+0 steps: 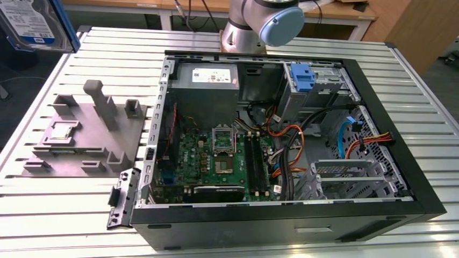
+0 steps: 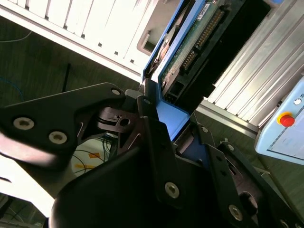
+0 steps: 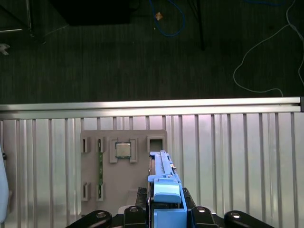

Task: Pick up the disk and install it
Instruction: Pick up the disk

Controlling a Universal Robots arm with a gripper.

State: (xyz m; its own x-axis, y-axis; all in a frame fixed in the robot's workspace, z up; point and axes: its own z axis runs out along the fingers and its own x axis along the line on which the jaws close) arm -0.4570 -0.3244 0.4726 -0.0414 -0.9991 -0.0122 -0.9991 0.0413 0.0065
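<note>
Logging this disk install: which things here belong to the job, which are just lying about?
Job: silver rectangular hard drive in blue plastic frame, black gripper clamping it, open black computer case.
Lying about: grey fixture plate, square silver processor chip on it.

The slatted aluminium table spreads across the exterior view, its ribs catching a bright, even light. Behind it stands a wooden desk on white legs, with a tall wooden panel at the exterior view's right. Over in the first wrist view the table's edge rail gleams pale, and beyond it lies a dark carpeted floor, with a blue cable looped on it and a thin white cable trailing well apart from the blue one.
</note>
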